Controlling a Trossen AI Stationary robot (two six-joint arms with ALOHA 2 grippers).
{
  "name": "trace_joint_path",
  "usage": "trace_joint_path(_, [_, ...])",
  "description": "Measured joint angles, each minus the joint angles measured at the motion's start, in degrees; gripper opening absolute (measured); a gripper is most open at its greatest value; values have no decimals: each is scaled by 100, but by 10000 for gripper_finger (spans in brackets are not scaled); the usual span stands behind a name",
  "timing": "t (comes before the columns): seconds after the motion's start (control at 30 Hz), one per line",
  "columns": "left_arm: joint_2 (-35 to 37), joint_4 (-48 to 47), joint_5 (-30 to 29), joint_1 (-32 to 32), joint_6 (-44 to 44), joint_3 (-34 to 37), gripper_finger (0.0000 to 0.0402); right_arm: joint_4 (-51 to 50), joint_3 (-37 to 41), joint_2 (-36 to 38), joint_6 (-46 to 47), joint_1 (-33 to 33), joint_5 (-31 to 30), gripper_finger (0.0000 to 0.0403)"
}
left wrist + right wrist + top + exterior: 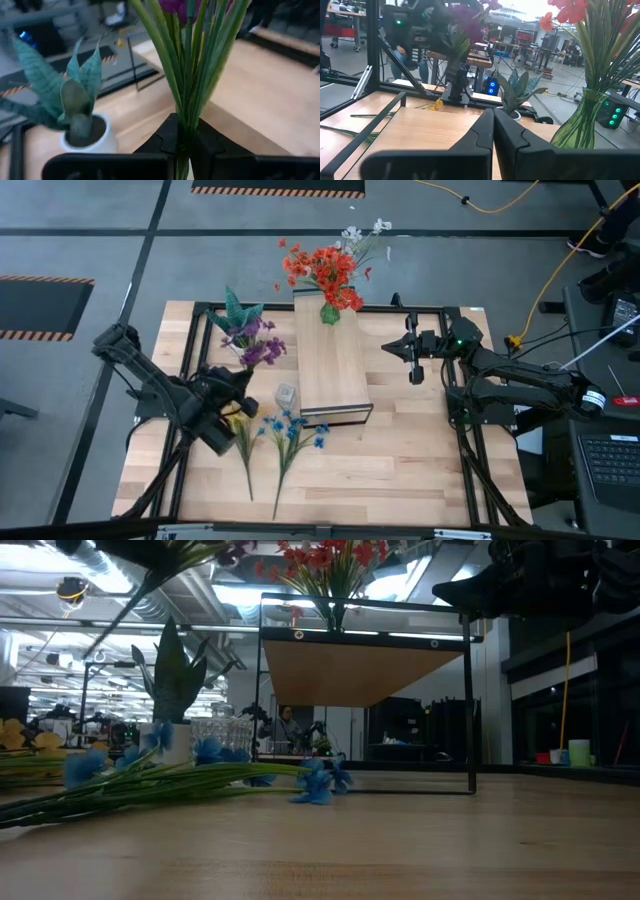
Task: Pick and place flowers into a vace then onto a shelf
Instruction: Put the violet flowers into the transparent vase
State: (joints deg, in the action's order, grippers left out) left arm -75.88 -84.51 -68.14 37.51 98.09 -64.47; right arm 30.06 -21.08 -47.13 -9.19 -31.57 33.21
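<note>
Purple flowers (185,6), thin green stems clamped in left gripper (183,150) jaws, right gripper (493,131) jaws closed empty

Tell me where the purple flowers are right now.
In the high view the purple flowers are left of the shelf, beside the spiky potted plant, their stems clamped in the left pincer, raised off the table.

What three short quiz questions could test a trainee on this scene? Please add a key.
1. True or false: the left claw is shut on the purple flowers.
2. What stands on the far end of the shelf? A) white pot B) green vase with red flowers C) nothing
3. Which flowers lie flat on the table near the left arm?

Key: 1 true; 2 B; 3 the blue flowers and the yellow flowers.
</note>
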Motion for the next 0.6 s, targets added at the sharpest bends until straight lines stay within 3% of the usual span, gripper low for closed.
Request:
trace_joint_path(0.1, [492,731,-310,181,-299,690,17,2,0,-1,-2,0,0,12])
trace_joint_path(0.33, [1337,3010,-344,259,-1215,2258,17,20,0,-1,-16,0,-1,12])
trace_joint_path(0.6, [1509,6398,-160,206,-4986,2735,17,124,0,0,-27,0,-13,12])
